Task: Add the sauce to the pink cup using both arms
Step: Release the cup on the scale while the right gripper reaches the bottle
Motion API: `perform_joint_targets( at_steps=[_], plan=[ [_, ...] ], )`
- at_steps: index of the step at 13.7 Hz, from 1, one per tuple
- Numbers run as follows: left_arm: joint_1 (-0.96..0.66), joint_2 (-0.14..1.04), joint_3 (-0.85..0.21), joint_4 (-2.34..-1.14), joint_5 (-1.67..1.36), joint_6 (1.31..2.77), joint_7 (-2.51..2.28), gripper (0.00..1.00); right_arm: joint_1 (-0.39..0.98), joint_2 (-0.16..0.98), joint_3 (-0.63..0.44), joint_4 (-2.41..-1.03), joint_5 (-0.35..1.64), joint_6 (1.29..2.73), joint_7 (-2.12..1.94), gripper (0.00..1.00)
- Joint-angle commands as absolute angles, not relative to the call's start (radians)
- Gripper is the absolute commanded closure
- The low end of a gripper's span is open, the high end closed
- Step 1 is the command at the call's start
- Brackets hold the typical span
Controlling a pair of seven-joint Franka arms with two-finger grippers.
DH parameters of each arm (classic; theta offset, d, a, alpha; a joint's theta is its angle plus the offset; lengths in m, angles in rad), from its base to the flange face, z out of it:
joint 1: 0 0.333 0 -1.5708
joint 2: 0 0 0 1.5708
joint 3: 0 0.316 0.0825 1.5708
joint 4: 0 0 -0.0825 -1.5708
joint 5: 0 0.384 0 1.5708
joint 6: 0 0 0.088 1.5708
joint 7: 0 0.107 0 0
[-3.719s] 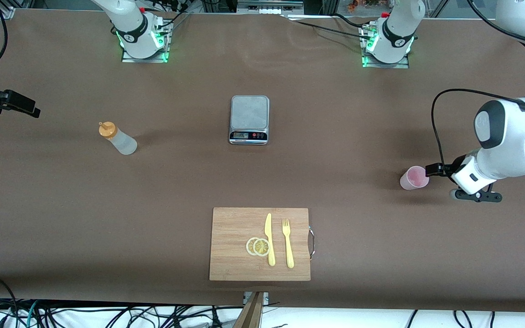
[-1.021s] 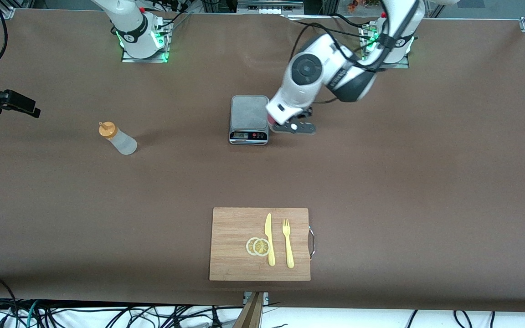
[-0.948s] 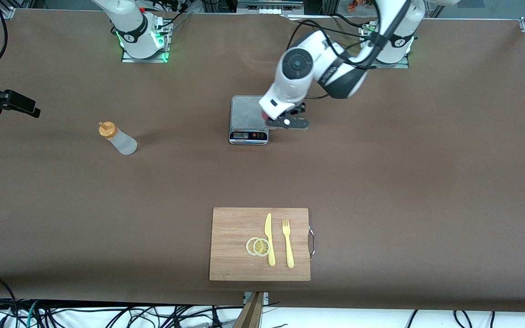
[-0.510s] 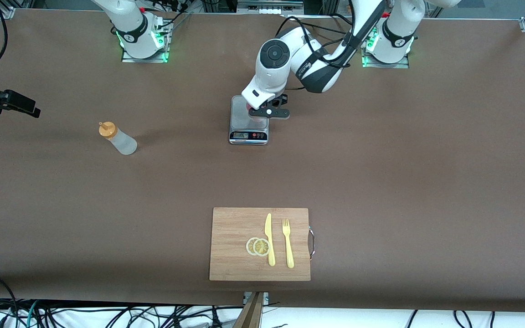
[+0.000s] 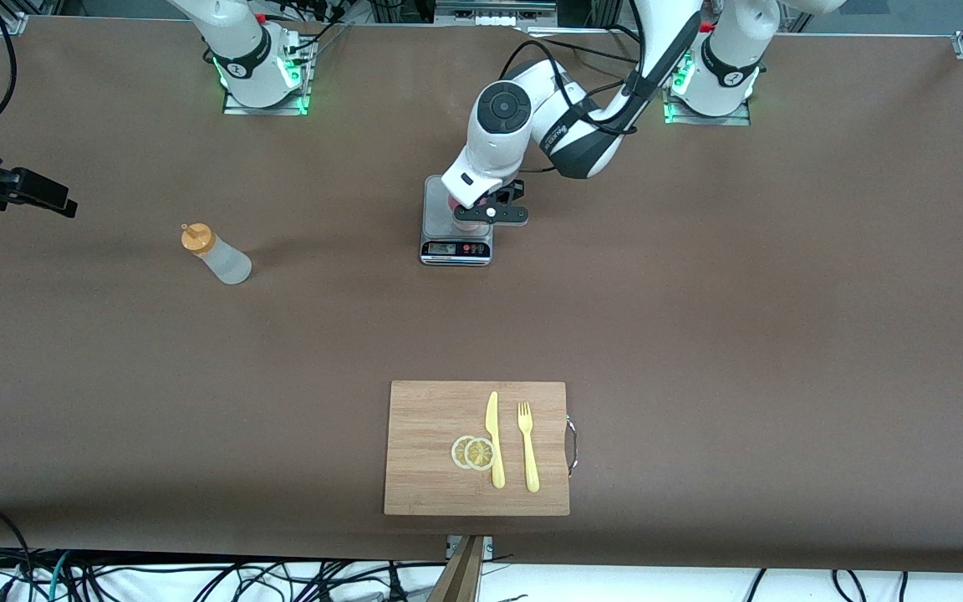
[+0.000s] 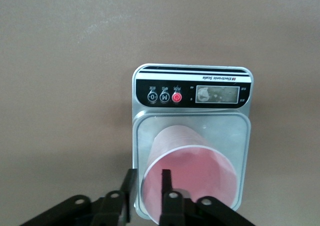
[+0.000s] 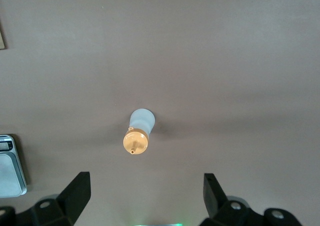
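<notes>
My left gripper is letting go of the pink cup (image 6: pixel 195 161), opening at its rim with one finger inside and one outside. The cup is upright over the platform of the kitchen scale (image 6: pixel 192 93). I cannot tell whether it touches the platform. In the front view the left gripper (image 5: pixel 465 206) hides nearly all of the cup over the scale (image 5: pixel 456 248). The sauce bottle (image 5: pixel 216 255) stands toward the right arm's end of the table. My right gripper (image 7: pixel 145 186) is open and empty, high over the table, with the bottle (image 7: pixel 140 131) below it.
A wooden cutting board (image 5: pixel 423 401) lies near the table's front edge. It bears two lemon slices (image 5: pixel 473 452), a yellow knife (image 5: pixel 494 439) and a yellow fork (image 5: pixel 527 447). The arm bases (image 5: pixel 260 75) stand along the table's edge farthest from the front camera.
My left arm has carried the pink cup from the left arm's end of the table to over the scale, then shifted a little. The right arm has barely moved.
</notes>
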State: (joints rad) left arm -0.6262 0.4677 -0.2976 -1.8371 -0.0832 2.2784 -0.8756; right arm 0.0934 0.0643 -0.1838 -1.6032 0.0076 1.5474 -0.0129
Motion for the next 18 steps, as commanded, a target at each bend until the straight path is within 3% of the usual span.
perform_joint_targets(
  at_steps=[1, 3, 6, 9, 11, 18],
  plan=[
    [-0.635, 0.460, -0.288, -1.792, -0.155, 2.260, -0.882, 0.00, 0.080, 0.113, -0.183, -1.608, 0.060, 1.551, -0.197, 0.00],
    [-0.626, 0.427, -0.287, -1.784, -0.179, 2.212, -0.876, 0.00, 0.014, 0.167, -0.190, -1.608, 0.184, 1.549, -0.514, 0.00],
    [-0.586, 0.387, -0.246, -1.656, -0.166, 2.004, -0.853, 0.00, -0.069, 0.248, -0.190, -1.615, 0.294, 1.545, -0.936, 0.00],
    [-0.557, 0.321, -0.146, -1.586, -0.164, 1.881, -0.712, 0.00, -0.158, 0.357, -0.192, -1.618, 0.441, 1.517, -1.350, 0.00],
    [-0.484, 0.263, -0.091, -1.585, -0.149, 1.852, -0.640, 0.00, -0.192, 0.417, -0.192, -1.637, 0.515, 1.493, -1.573, 0.00],
    [-0.142, 0.137, -0.089, -1.565, 0.014, 1.720, -0.247, 0.00, -0.305, 0.589, -0.195, -1.802, 0.741, 1.488, -2.227, 0.00]
  ],
)
